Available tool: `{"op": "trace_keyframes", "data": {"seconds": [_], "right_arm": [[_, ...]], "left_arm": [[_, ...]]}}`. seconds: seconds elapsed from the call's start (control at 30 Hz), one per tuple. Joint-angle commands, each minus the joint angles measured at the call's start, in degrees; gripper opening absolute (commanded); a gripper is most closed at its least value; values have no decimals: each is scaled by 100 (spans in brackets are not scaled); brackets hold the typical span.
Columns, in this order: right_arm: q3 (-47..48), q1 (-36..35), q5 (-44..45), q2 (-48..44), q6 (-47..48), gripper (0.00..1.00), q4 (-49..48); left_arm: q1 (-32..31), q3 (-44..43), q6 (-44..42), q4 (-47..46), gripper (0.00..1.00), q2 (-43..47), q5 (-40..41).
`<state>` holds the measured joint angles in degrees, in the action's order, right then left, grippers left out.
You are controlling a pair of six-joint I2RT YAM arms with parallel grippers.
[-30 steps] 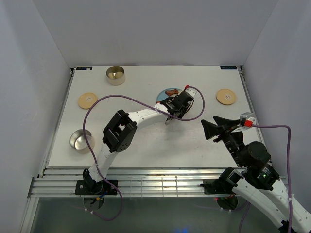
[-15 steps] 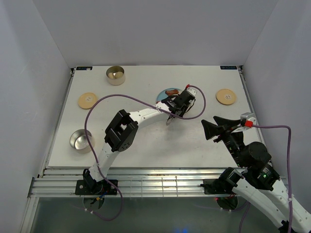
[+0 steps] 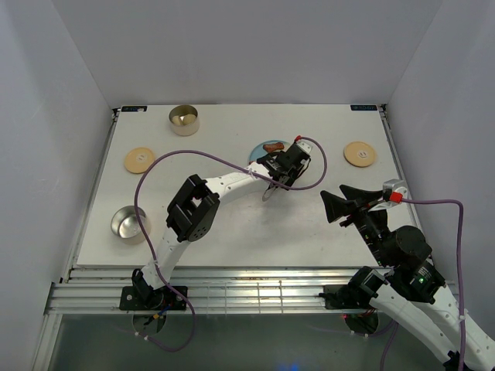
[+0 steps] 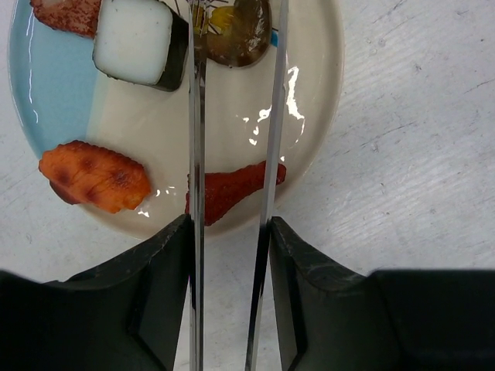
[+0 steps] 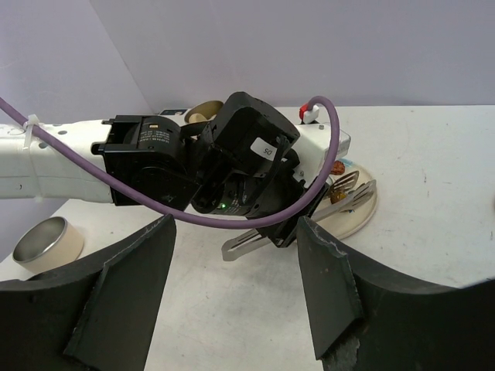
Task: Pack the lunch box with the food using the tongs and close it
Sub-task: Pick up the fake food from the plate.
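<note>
My left gripper (image 4: pixel 230 232) is shut on the slim silver tongs (image 4: pixel 196 116), its black fingers (image 4: pixel 166 263) pressing on the two arms. The tongs reach over the cream-and-blue plate (image 4: pixel 309 93), their tips either side of a dark glossy piece of food (image 4: pixel 240 27). A white piece with a dark rim (image 4: pixel 139 39), an orange piece (image 4: pixel 94 176) and a red piece (image 4: pixel 232 189) also lie on the plate. From above, the left gripper (image 3: pixel 282 166) hangs at the plate's (image 3: pixel 259 151) near edge. One steel tin (image 3: pixel 183 119) stands far left, another (image 3: pixel 128 223) near left. My right gripper (image 5: pixel 236 286) is open and holds nothing.
Two round wooden lids lie flat, one (image 3: pixel 139 160) at the left and one (image 3: pixel 360 153) at the right. The left arm's purple cable (image 3: pixel 201 158) loops over the table. The right gripper (image 3: pixel 340 207) hovers right of centre, facing the left wrist (image 5: pixel 232 166).
The left gripper has crept a little toward the plate with the tongs, whose arms closed slightly and spread again. The right arm has not moved.
</note>
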<state>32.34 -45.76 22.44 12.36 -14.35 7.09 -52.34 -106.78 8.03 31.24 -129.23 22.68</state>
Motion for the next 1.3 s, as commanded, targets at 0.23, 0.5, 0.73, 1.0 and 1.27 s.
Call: {"op": "trace_keyframes", "data": {"seconds": [0.23, 0.5, 0.73, 1.0, 1.27], "right_arm": [[1, -21, 138, -58, 37, 70, -279], [10, -12, 147, -85, 37, 70, -270], [9, -21, 138, -85, 38, 70, -270], [9, -12, 138, -102, 46, 70, -261], [9, -21, 147, -102, 46, 70, -261]], "left_arm": [[22, -562, -3, 154, 53, 478, 193], [22, -914, -83, 321, 54, 363, 237], [22, -1038, -144, 408, 54, 284, 316], [22, -941, -65, 453, 52, 284, 237], [22, -994, -47, 479, 51, 223, 105]]}}
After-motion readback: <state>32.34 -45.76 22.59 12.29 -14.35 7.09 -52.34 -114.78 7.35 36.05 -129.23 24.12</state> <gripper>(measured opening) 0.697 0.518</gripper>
